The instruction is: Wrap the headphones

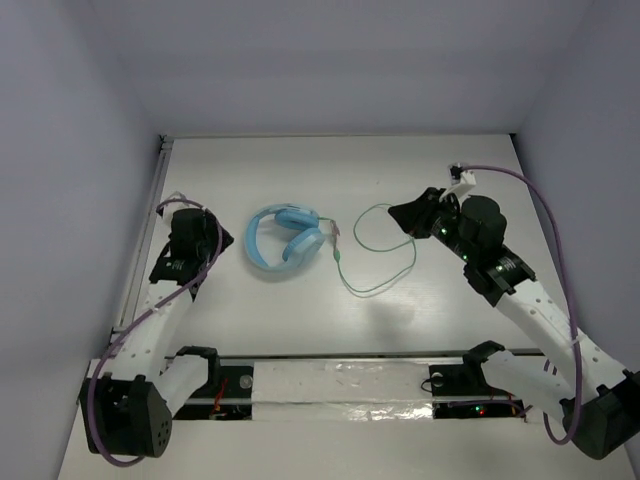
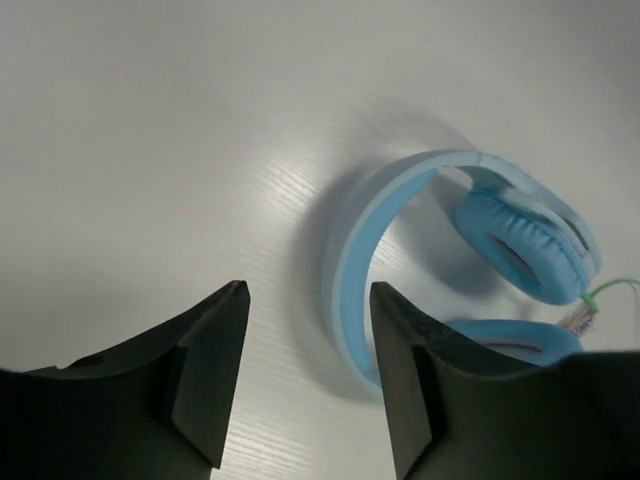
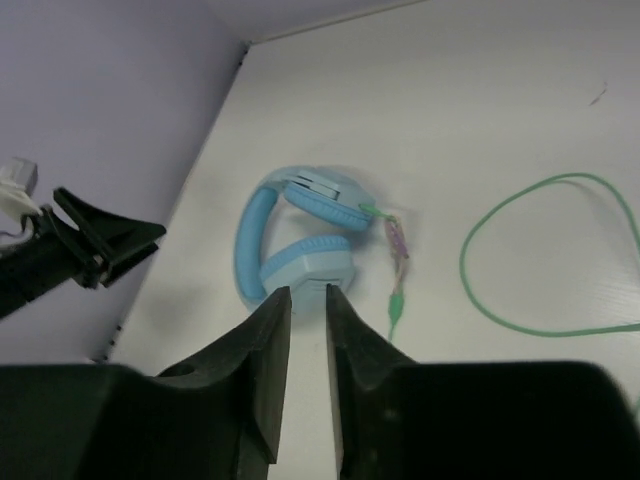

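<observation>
The light blue headphones (image 1: 285,238) lie flat on the white table, ear cups folded together and headband curving left. Their thin green cord (image 1: 385,250) runs in loose loops to the right. My left gripper (image 1: 229,240) is open and empty just left of the headband. In the left wrist view its fingers frame bare table and part of the headband (image 2: 350,260), by the right finger. My right gripper (image 1: 402,213) hovers right of the cord loop with jaws narrowly apart and empty. In the right wrist view the gripper (image 3: 307,300) points at the headphones (image 3: 300,265), with the cord (image 3: 480,240) to the right.
Pale walls close the table at the back and both sides. A metal rail (image 1: 140,240) runs along the left edge. A white taped strip (image 1: 340,382) lies between the arm bases. Purple robot cables (image 1: 550,215) hang off both arms.
</observation>
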